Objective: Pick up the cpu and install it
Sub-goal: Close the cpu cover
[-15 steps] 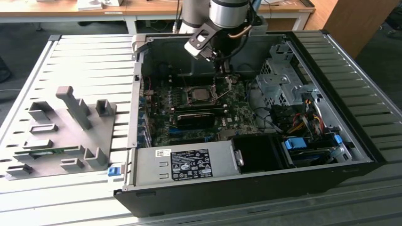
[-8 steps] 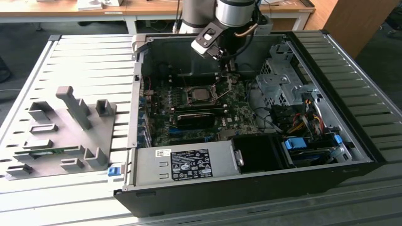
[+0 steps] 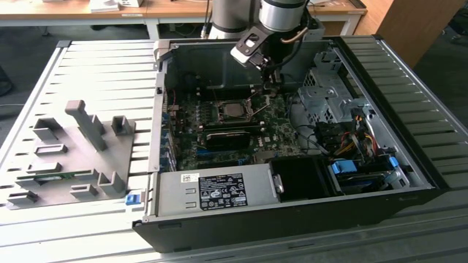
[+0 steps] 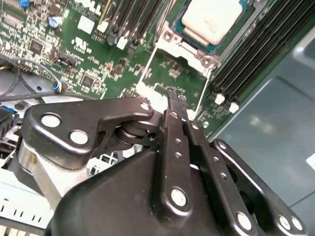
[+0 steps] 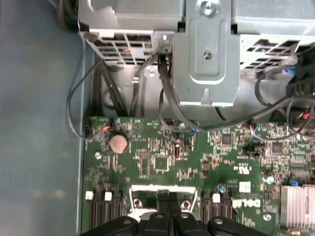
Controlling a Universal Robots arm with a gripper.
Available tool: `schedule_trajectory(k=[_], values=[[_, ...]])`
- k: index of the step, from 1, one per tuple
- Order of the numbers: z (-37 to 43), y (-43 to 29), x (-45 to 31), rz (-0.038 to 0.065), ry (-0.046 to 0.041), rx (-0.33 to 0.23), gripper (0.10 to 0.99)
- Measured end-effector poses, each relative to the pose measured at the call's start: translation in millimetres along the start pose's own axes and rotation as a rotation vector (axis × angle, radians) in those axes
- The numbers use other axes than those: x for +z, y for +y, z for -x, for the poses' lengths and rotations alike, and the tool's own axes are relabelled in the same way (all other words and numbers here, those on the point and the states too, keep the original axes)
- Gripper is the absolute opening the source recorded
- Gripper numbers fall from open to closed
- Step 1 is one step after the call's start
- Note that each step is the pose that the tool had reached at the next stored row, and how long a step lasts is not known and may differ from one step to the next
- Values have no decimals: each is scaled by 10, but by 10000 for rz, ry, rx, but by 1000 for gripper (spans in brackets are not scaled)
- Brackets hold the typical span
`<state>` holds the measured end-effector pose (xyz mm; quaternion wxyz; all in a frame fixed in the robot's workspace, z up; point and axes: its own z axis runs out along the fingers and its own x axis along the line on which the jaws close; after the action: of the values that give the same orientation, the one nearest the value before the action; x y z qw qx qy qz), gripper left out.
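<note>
Slatted metal workbench point(image 3: 87, 71) bearing an open computer case point(image 3: 292, 219), cpu point(image 3: 235, 111) lying flat in the motherboard socket point(image 4: 183, 51), gripper point(image 3: 271, 90) just beside that socket, fingers point(image 4: 174, 105) pinched together on nothing; light, stiff, slick-topped chip, probably fragile underneath, best held by opposite edges.

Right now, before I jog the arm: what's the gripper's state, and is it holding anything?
Gripper: shut, fingertips together, nothing held. The cpu lies in the socket, apart from the gripper.
</note>
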<state>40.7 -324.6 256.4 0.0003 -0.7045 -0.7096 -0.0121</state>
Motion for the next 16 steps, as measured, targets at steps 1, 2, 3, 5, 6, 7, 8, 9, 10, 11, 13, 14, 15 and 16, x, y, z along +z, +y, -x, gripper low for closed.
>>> schedule_trajectory(k=[1, 2, 3, 5, 6, 7, 8, 9, 10, 11, 13, 14, 15, 16], values=[[0, 18, 2, 0, 1, 1, 106], [0, 35, 3, -1, 2, 2, 106], [-1, 51, 4, -2, 0, 1, 106], [-4, 79, 5, -3, -3, 1, 106], [-5, 94, 7, -3, -2, 1, 106], [-8, 111, 8, -2, -3, 1, 106], [-10, 129, 9, -2, -3, 1, 106], [-12, 144, 11, -2, -2, 1, 106], [-12, 154, 13, -2, 0, 1, 106], [-13, 163, 13, -2, -2, 1, 106], [-16, 187, 14, -3, -4, 1, 106], [-17, 199, 16, -3, -2, 1, 106], [-18, 210, 18, -3, -2, 1, 106], [-18, 223, 20, -4, -3, 1, 106]])
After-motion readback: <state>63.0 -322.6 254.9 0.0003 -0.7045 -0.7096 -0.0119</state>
